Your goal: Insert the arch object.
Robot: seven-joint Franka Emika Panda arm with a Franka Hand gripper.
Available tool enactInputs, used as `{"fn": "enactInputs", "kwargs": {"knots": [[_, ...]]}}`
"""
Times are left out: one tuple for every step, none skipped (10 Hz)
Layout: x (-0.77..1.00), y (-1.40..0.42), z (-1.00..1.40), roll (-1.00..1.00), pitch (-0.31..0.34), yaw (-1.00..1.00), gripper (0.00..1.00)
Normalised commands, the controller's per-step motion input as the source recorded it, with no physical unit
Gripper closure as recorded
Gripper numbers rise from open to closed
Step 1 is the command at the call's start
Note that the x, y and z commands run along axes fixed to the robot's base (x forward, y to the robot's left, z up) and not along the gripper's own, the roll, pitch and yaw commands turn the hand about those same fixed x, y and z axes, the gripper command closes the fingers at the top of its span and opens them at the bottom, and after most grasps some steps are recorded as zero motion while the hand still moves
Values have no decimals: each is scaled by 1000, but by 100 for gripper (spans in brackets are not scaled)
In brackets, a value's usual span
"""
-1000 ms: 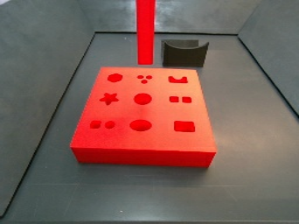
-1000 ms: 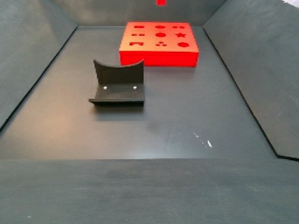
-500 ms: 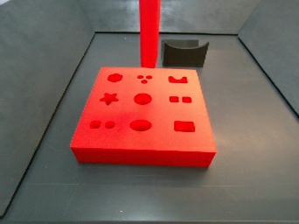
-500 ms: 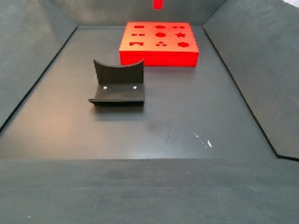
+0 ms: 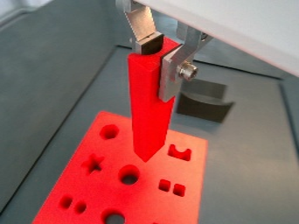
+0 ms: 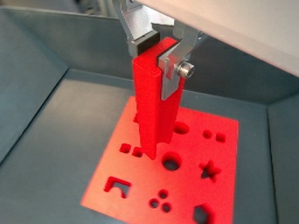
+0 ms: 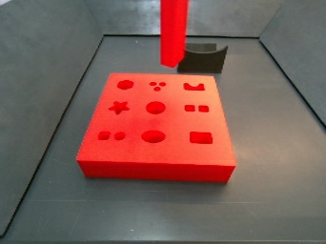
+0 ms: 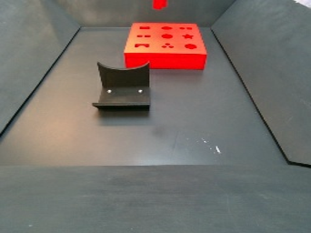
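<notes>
The arch object (image 5: 149,105) is a long bright red bar, held upright near its top end. My gripper (image 5: 162,57) is shut on it, one silver finger on each side; both wrist views show this (image 6: 160,57). The bar (image 6: 156,114) hangs over the flat red board (image 5: 82,188) with shaped holes, its lower end apart from the board. In a side view the bar (image 7: 174,33) hangs above the board's far edge (image 7: 155,162). The gripper is out of frame in both side views. The arch-shaped hole (image 7: 195,87) lies at the board's far right.
The dark fixture (image 7: 204,57) with a curved notch stands on the floor behind the board, and shows mid-floor in a side view (image 8: 122,86). Grey walls enclose the dark floor (image 8: 158,155). The board (image 8: 166,44) sits near the far wall.
The bar has moved sideways over the board's far edge, to the right in one side view. Its lower end has stayed at about the same height. The board and fixture have not moved.
</notes>
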Motion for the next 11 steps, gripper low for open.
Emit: {"fn": "enactInputs", "kwargs": {"knots": [[354,209,14,-17,-1,-834,100],[354,211,11,-16,0,-837,100],[380,223,0,0,-10,-823,100],[531,300,-46,-21,-30,-729,100],[520,283,-89,0,-19,-740,100],[460,229,-180,0,0,-780,100],[360,143,-366,4,0,-866,100],[417,134,-600,0,0,-803,100],[369,117,-657,0,0,-849,100],[217,131,-520,46,0,-860,100],[0,214,-394,63,0,-663,100]]}}
